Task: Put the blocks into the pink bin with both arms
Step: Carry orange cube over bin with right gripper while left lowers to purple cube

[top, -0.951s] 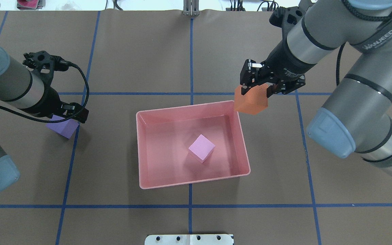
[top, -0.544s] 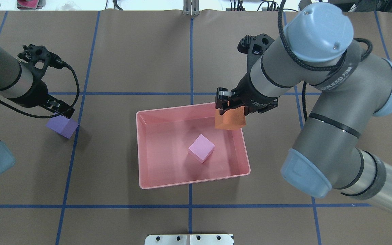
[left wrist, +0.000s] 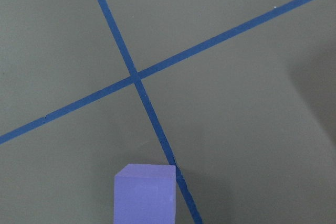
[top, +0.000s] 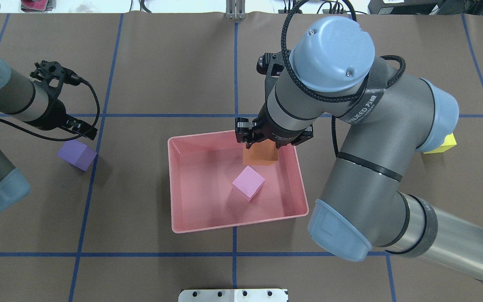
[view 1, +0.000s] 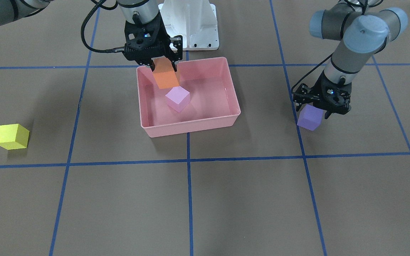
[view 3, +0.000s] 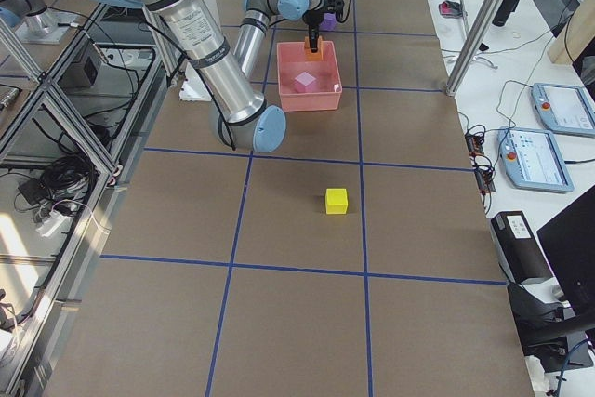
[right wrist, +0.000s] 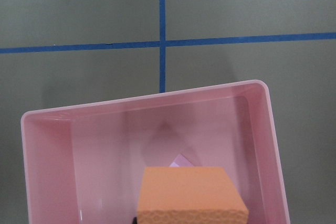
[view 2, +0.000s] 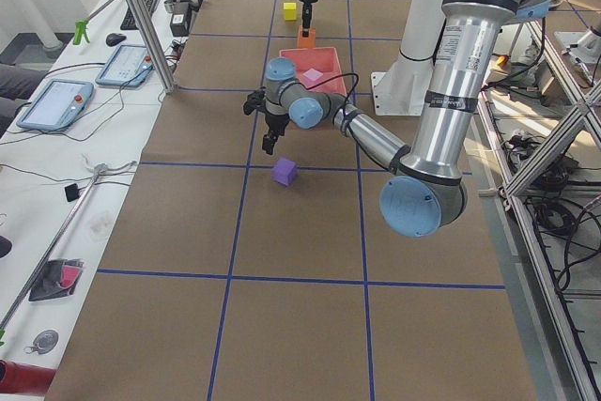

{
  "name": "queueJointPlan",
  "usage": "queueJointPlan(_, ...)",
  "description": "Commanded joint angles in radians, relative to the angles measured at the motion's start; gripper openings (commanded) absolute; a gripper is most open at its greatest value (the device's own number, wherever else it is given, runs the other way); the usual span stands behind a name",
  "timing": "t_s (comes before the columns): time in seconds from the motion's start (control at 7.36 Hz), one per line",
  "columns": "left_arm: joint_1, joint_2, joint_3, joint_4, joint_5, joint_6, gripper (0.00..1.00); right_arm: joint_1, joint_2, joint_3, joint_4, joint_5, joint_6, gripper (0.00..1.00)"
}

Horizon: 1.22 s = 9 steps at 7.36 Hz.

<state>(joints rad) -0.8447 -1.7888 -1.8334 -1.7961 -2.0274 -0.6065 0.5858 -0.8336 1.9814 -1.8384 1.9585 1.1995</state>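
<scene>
The right arm (top: 367, 138) fills the right half of the overhead view, folded over the table with its wrist above the bin. A wide swing on withdrawal could, in my judgement, carry its elbow toward the yellow block (view 1: 12, 136), which sits alone at lower left of the front-facing view, well apart from everything else. The left arm (top: 2, 92) enters at the overhead view's left edge. If both arms reach the bin together, the wrists could meet over it. The pink bin (top: 201, 188) lies at the centre of the frame. It looks light, so a finger catching its rim would probably drag it. The right gripper (view 1: 164, 68) is clamped on the orange block (top: 260, 157), held over the bin's upper right area, near the far wall and just beside the pink block (top: 248, 183) resting on the bin floor. Released from this height, the orange block may strike that pink block, tip, and bounce toward the rim. The left gripper (view 1: 313, 110) hangs with fingers apparently spread just above the purple block (top: 76, 154), at left centre of the overhead view, on the table beside a blue line. An off-centre descent would shove the purple block aside.
</scene>
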Motion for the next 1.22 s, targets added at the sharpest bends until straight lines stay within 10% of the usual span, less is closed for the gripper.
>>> queueJointPlan(0.0,-0.001,0.003,0.049,-0.045,-0.001,-0.01,1.0,-0.02,0.008,-0.006,-0.004,-0.02,0.002,0.0)
queueJointPlan(1.09,0.007,0.035,0.074,-0.051,-0.01,-0.027,1.0,-0.089,0.094,-0.128,0.001,-0.046,0.002,0.0)
